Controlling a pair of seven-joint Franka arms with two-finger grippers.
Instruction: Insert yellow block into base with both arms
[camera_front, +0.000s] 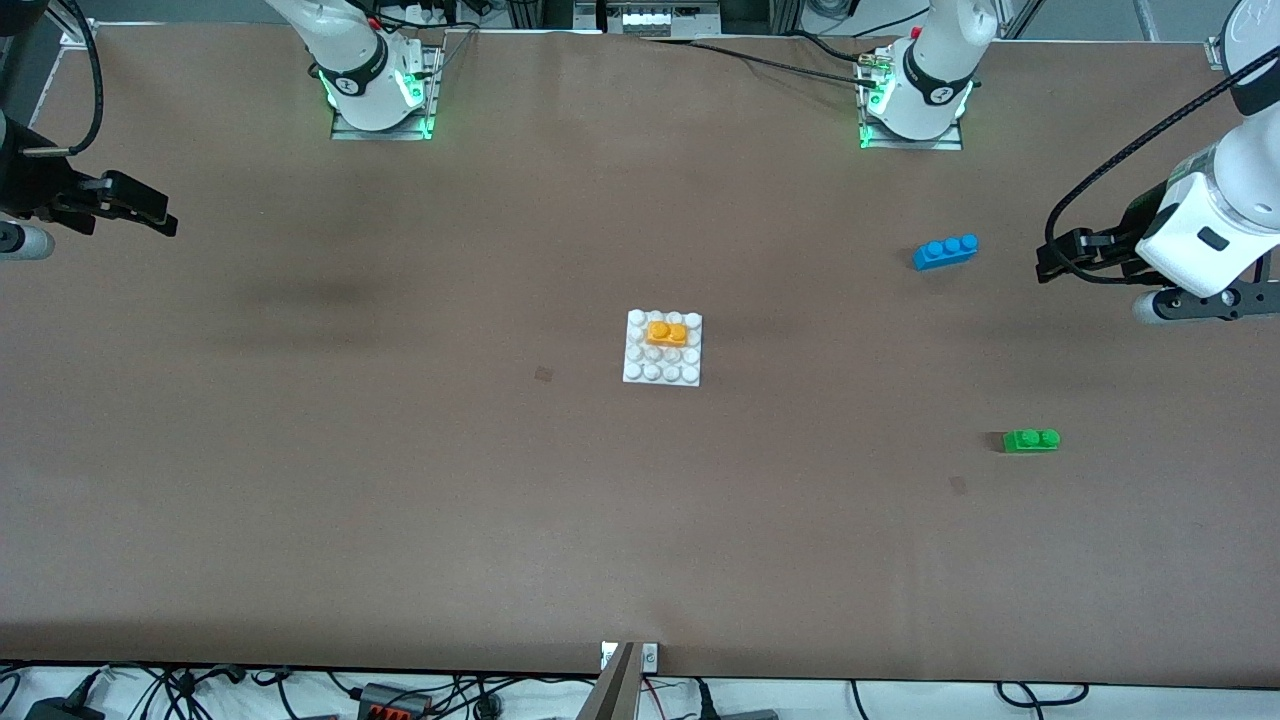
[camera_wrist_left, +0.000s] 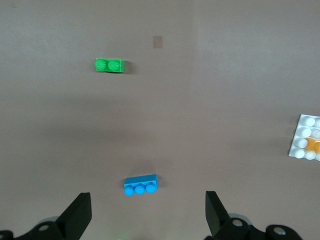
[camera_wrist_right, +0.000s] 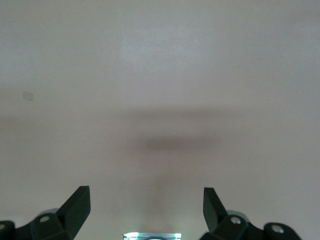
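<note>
A: Where is the yellow block (camera_front: 666, 332) now?

B: It sits on the base (camera_front: 661, 371), in the stud rows farther from the front camera, looking already seated. The base lies mid-table, well apart from both arms.

A: And the grippers?

B: The left gripper (camera_front: 1052, 258) hangs over the left arm's end of the table, near the blue brick (camera_front: 945, 251), fingers spread wide and empty. The right gripper (camera_front: 150, 212) hangs over the right arm's end, fingers (camera_wrist_right: 75, 205) also wide apart, nothing between them.

A: How would the block handle?

B: I judge it light, rigid plastic with smooth, slightly slippery walls. Pinch its 2 long flat sides, below the 2 studs, and steady the base at a bare edge. The green brick (camera_front: 1030, 440) stays out of it
</note>
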